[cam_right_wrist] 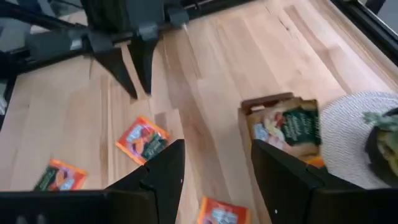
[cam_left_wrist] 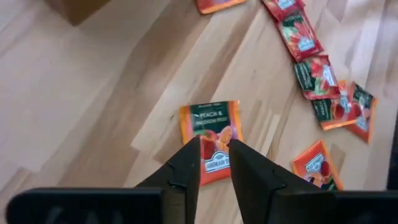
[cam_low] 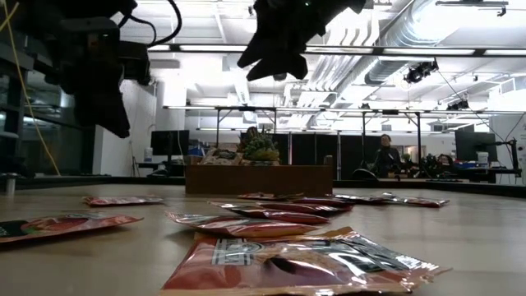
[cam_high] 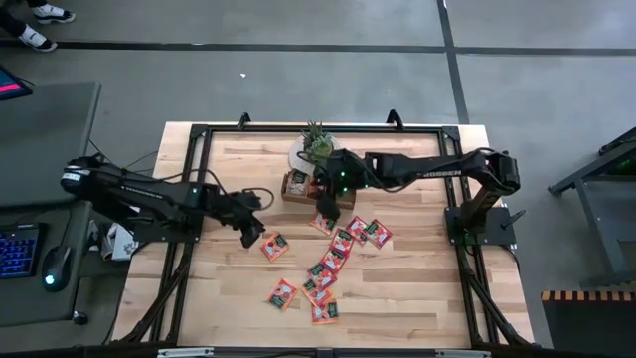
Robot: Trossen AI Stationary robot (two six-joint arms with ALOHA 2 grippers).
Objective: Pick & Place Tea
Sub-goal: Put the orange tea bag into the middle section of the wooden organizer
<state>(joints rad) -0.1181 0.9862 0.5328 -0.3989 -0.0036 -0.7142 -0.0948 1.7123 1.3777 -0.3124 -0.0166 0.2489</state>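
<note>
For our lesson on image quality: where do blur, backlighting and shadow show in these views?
Low view: the nearest red-orange flat sachet is blurred, and both arms are backlit silhouettes. Left wrist view: the left hand casts no clear shadow over the pale wooden tabletop.

Dark jointed arms, black cables; tapered black pincer (cam_left_wrist: 214,165) fingers.

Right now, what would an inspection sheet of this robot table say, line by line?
Surface: pale wooden table in a black frame.
Job's things: red-orange tea sachets scattered loose; wooden tray already holds some.
Clutter: potted plant on a white mat beside the tray.
Grippers: left gripper above a lone sachet, fingers narrowly apart, empty; right gripper open, empty, near the tray.
Cables: black leads on the left arm.
Surroundings: keyboard and mouse at left; people far behind.
</note>
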